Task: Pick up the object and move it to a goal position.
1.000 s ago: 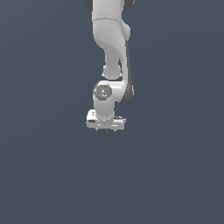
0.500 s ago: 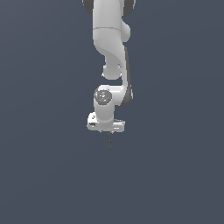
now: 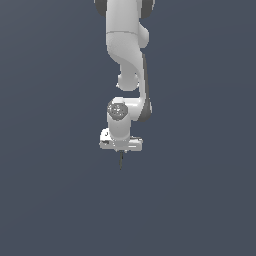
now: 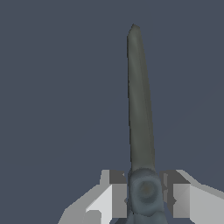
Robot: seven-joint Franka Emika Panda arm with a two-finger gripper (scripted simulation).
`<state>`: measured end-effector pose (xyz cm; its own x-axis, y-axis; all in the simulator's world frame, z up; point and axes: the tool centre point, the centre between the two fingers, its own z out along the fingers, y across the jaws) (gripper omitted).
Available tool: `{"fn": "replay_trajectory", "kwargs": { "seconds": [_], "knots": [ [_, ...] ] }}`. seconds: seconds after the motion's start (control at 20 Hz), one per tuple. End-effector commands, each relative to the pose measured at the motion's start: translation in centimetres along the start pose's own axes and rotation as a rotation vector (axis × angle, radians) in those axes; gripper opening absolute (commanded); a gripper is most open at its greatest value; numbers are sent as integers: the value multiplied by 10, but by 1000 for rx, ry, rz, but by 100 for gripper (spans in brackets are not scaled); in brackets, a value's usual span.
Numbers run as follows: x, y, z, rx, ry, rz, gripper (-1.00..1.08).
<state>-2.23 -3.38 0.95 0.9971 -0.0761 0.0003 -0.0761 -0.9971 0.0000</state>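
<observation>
In the exterior view my gripper (image 3: 121, 152) hangs from the white arm in mid-frame, with a thin dark shaft of the object (image 3: 120, 161) sticking down below it. In the wrist view the object's dark grey pointed shaft (image 4: 140, 100) runs away from the camera, and its pivot part sits clamped between my two fingers (image 4: 117, 192). The gripper (image 4: 146, 192) is shut on it. The orange ring loops are hidden. The object is still on the plain grey ground.
The plain dark grey ground (image 3: 200, 200) fills both views. The arm's upper links (image 3: 127, 45) rise to the top of the exterior view.
The arm and gripper have come down slightly in the exterior view. The gripper has just closed on the object, turning its shaft.
</observation>
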Motion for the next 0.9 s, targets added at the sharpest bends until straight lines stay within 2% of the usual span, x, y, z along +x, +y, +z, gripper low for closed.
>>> {"fn": "replay_trajectory", "kwargs": {
  "seconds": [0.0,0.3,0.85],
  "knots": [
    [0,1,-1,0,1,0,-100],
    [-4,17,-15,0,1,0,-100],
    [-18,79,-66,0,0,0,-100]
  ]
}}
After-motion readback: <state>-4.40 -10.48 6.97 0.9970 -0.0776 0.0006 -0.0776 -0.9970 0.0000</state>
